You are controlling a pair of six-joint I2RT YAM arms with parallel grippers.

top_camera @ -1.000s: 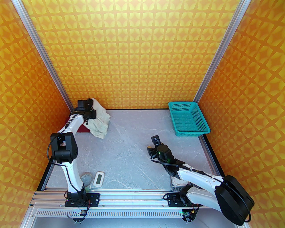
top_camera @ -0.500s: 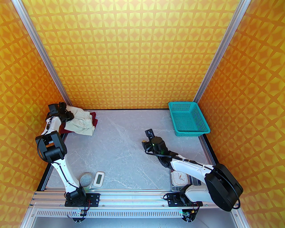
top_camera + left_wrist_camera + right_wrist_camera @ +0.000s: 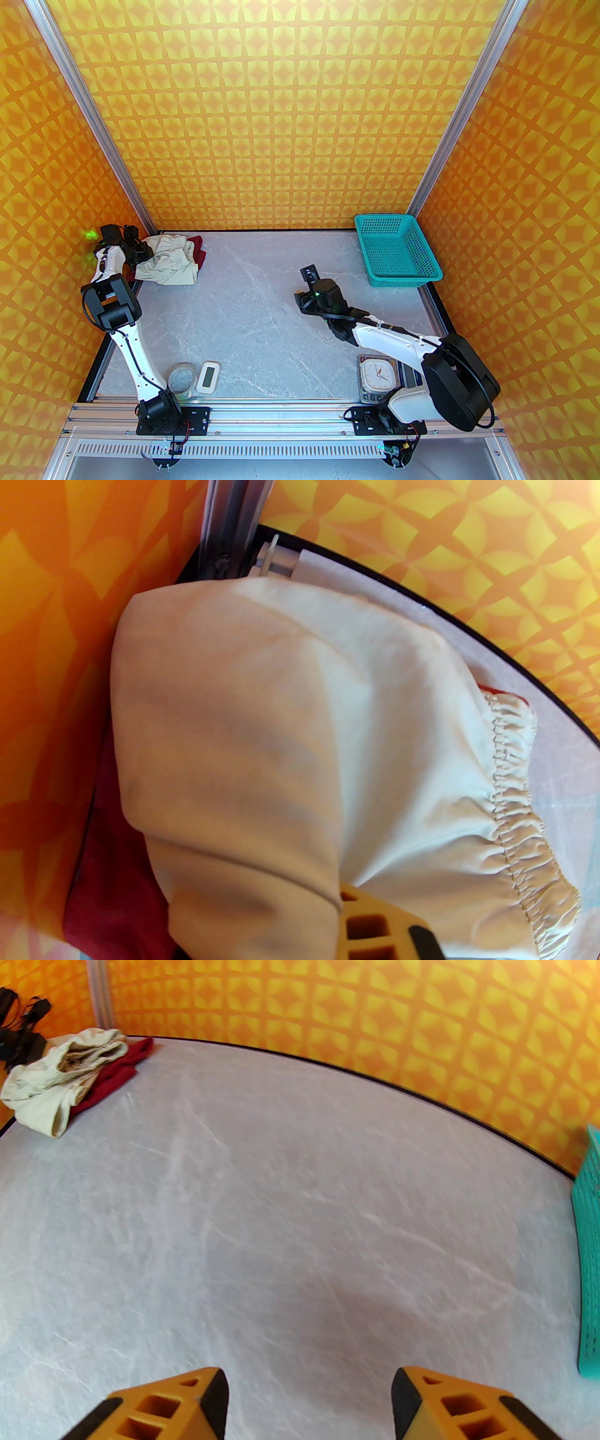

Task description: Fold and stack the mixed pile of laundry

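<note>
The cream-white shorts (image 3: pixel 168 265) lie bunched in the table's far left corner, on top of the dark red shirt (image 3: pixel 200 251), which shows at their right edge. My left gripper (image 3: pixel 137 252) is at the shorts' left edge, close to the wall. In the left wrist view the shorts (image 3: pixel 290 742) drape over the gripper, with the gathered waistband (image 3: pixel 513 808) to the right, red shirt (image 3: pixel 112 902) at lower left and one yellow finger (image 3: pixel 370 923) poking out below the cloth. My right gripper (image 3: pixel 303 285) (image 3: pixel 309 1400) hovers open above bare table, holding nothing.
A teal mesh basket (image 3: pixel 398 251) (image 3: pixel 588 1260) stands at the far right. Near the front edge are a round lid (image 3: pixel 182 377), a white timer (image 3: pixel 207 375) and a scale with a clock (image 3: pixel 378 375). Orange patterned walls close in the table.
My left arm swung the shorts left from mid-air into the corner, and they now lie on the red shirt. The right arm drifted slightly left and further from its base.
</note>
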